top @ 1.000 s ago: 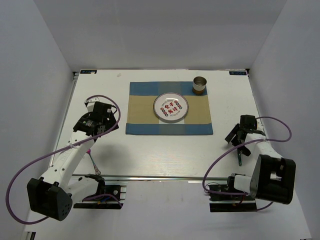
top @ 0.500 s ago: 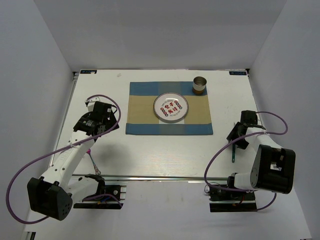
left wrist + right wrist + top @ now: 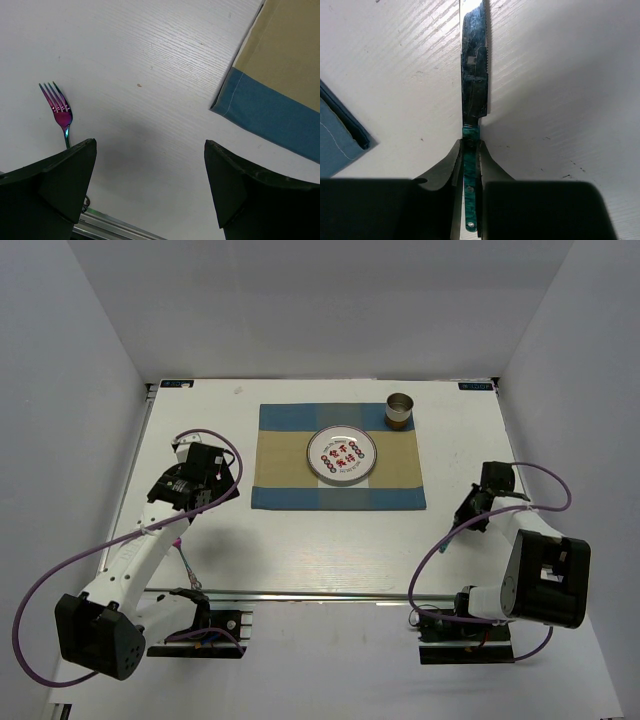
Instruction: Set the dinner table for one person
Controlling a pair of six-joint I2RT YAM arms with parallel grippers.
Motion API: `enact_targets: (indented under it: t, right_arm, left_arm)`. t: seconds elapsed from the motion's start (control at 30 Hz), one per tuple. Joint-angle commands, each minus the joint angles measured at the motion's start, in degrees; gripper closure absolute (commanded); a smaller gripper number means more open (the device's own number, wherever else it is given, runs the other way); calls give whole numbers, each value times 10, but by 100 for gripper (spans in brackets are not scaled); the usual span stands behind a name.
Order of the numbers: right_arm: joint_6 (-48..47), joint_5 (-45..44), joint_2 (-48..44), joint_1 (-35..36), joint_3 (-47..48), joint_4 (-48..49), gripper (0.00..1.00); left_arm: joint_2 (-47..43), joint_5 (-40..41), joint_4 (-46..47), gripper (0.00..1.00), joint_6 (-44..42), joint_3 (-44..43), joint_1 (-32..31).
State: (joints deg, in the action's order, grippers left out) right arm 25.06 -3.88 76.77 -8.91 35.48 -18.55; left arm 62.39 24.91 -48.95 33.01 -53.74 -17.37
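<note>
The dinner table (image 3: 330, 550) is a white top with a blue-and-tan placemat (image 3: 338, 456) at its middle. On the mat stand a round plate (image 3: 342, 454) and a metal cup (image 3: 400, 410). My right gripper (image 3: 470, 150) is shut on the green handle of a knife (image 3: 474, 75). Its dark blade points away from me, low over the table, just right of the placemat's corner (image 3: 337, 140). My left gripper (image 3: 150, 145) hangs open over bare table left of the mat, with nothing between its fingers. A purple fork (image 3: 61, 112) lies near the front rail, to its left.
White walls close in the table on three sides. An aluminium rail (image 3: 300, 592) runs along the near edge by both arm bases. Purple cables (image 3: 60, 570) loop beside each arm. From above, the right gripper (image 3: 478, 508) sits near the table's right edge.
My right gripper was open over the knife and has since shut on its handle, the wrist shifting slightly away from the front edge. The left arm has hardly moved.
</note>
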Motion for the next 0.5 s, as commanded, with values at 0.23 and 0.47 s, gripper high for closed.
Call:
enact_targets:
  t: [0.23, 0.47]
  right_arm:
    - [-46, 19, -14, 66, 119, -75, 100]
    - [-90, 11, 72, 161, 223, -102, 100]
  left_arm:
    - [-17, 4, 7, 2, -3, -5, 2]
    - [-35, 8, 14, 2, -7, 0, 2]
